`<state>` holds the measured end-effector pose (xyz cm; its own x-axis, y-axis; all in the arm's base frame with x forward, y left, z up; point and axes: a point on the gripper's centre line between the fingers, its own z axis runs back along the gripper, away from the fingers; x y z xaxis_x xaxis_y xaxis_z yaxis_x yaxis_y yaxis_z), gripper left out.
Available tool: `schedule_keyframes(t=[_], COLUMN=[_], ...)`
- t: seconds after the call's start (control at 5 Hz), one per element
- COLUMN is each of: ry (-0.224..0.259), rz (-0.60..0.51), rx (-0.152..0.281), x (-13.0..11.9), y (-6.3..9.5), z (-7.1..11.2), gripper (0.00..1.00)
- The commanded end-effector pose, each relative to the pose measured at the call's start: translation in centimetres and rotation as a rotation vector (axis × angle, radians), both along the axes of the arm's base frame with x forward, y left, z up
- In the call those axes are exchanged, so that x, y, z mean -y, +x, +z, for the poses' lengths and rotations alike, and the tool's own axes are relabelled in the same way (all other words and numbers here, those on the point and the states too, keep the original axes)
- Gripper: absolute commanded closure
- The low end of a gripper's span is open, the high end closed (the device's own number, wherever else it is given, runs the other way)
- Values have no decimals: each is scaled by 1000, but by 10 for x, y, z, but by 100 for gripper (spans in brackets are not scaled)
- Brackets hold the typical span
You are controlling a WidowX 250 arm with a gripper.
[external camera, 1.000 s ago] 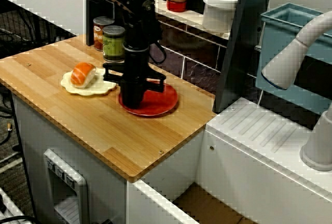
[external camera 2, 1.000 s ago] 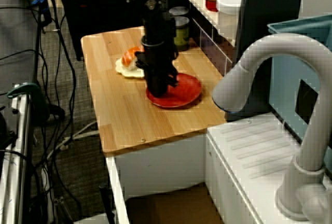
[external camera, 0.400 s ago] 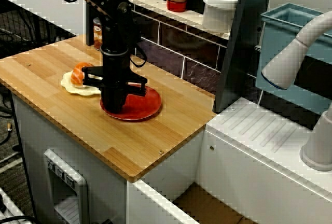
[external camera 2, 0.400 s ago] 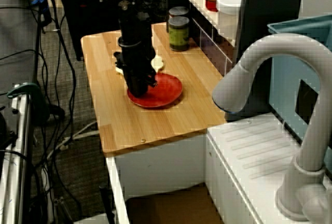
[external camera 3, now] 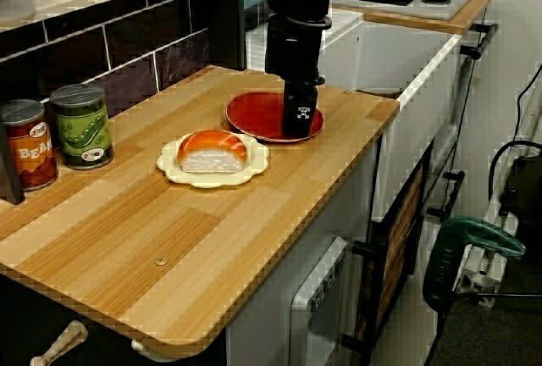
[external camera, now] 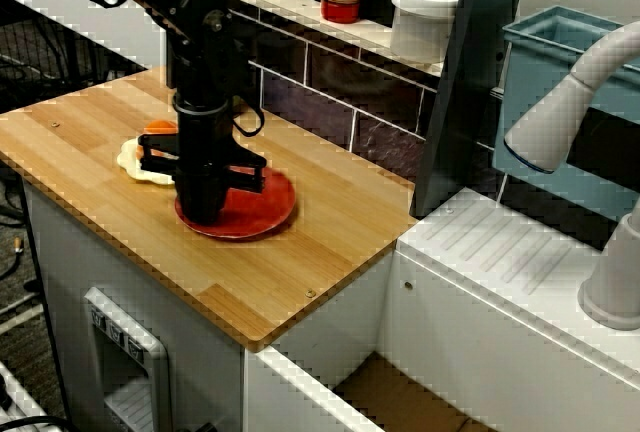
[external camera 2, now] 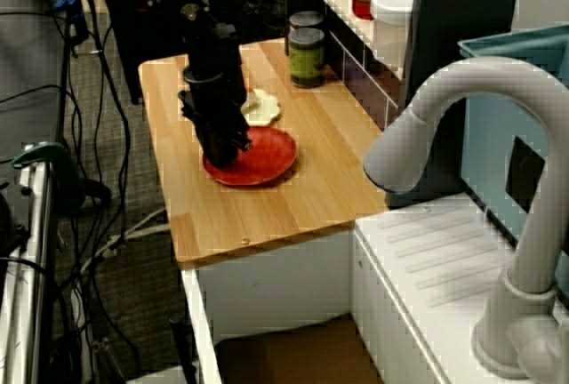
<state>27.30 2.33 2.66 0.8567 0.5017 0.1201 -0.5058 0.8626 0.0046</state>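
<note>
- The gripper (external camera 3: pixel 299 125) stands upright with its tip down on the red plate (external camera 3: pixel 258 112), at the rim nearest the counter's open side.
- I can't tell from any view whether the fingers pinch that rim or only press on it. The dark body hides them, and they read as one block.
- The red plate lies flat on the wooden counter (external camera 3: pixel 169 239), just beside the cream dish (external camera 3: pixel 212 178) that carries the sushi piece (external camera 3: pixel 212 152). In the view along the counter a thin strip of wood shows between the two.
- Two cans (external camera 3: pixel 80 126) stand side by side, back by the tiled wall.
- I judge I'm mid-move with the plate under the gripper's tip, working it across the wood toward the cream dish.
- The next move calls for steady downward contact, so the plate neither tips nor slips free, and care not to nudge the cream dish.
</note>
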Motion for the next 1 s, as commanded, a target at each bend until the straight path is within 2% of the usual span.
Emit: schedule_keyframes(t=[0.0, 0.2, 0.4, 0.8], ry=[-10, -16, -16, -40], rz=[-5, -3, -8, 0], rx=[46, 42, 24, 16], x=[-8, -14, -22, -53], y=[-5, -5, -1, 11], z=[20, 24, 31, 39], gripper=[100, 100, 0, 0])
